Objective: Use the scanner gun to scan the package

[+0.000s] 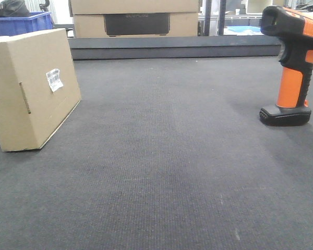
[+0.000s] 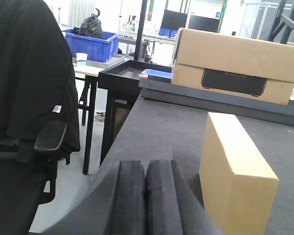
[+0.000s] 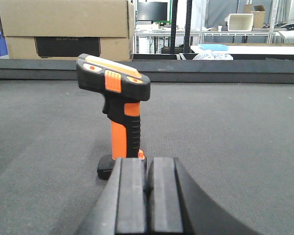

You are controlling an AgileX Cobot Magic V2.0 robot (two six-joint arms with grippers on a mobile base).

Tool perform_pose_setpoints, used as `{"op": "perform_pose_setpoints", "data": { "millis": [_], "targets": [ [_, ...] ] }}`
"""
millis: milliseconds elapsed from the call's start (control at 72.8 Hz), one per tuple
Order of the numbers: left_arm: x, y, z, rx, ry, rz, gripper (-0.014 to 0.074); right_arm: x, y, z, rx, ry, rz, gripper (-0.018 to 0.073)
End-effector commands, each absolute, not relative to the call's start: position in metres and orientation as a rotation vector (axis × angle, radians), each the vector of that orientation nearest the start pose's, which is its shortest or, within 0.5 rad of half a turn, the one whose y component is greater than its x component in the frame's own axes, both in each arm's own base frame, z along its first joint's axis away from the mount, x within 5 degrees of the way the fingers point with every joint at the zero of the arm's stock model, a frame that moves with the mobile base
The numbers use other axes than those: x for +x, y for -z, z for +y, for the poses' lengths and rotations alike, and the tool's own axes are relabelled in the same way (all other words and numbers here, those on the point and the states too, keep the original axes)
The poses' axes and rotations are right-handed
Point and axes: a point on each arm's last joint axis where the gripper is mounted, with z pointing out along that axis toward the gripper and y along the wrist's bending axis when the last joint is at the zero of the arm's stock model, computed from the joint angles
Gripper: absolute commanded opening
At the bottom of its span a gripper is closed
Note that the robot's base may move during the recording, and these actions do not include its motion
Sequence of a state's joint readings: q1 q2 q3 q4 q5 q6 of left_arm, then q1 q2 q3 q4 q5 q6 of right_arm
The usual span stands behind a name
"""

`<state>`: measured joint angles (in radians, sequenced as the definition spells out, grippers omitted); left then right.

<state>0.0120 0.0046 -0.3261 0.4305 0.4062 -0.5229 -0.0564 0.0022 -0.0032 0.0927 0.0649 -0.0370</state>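
While nothing is gripped yet, front view is showing the package (image 1: 34, 88) sitting at left with its label (image 1: 54, 79) facing centre, and the scanner gun (image 1: 291, 67) standing upright at far right.

Left wrist: left gripper (image 2: 146, 198) is sitting pressed together, package (image 2: 235, 171) at lower right.

Right wrist: right gripper (image 3: 148, 196) is sitting closed, facing the gun (image 3: 116, 110); unopened, it's risking toppling the gun.

- Left claw (image 2: 146, 198): matte black, two thick rectangular padded fingers with rounded edges.
- Right claw (image 3: 148, 200): same matte black, blocky fingers, curved housing beneath.
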Motion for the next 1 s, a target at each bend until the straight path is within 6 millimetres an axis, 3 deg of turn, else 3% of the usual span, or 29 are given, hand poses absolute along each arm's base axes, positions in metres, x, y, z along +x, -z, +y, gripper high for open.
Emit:
{"op": "perform_pose_setpoints", "data": {
  "millis": [0,316,481,673,989],
  "targets": [
    [0.028,-0.287,0.015,-0.229,-0.038,1.495,-0.0111,0.056,-0.209,-0.003,0.085,0.005,1.532,-0.0162],
    [0.031,-0.281,0.015,-0.194,-0.069,1.506,-0.0111,0.056,-0.209,-0.003,0.085,0.005,1.532,-0.0162],
    [0.048,-0.250,0.000,-0.048,0.056,1.356,-0.0111,0.056,-0.209,-0.003,0.085,0.005,1.532,-0.0162],
    [0.055,-0.221,0.000,-0.044,0.058,1.415,-0.0111,0.056,-0.209,-0.003,0.085,0.005,1.532,-0.0162],
    [0.056,-0.214,-0.001,-0.089,0.121,1.474,-0.0111,0.056,-0.209,-0.003,0.085,0.005,1.532,-0.0162]
  ]
}}
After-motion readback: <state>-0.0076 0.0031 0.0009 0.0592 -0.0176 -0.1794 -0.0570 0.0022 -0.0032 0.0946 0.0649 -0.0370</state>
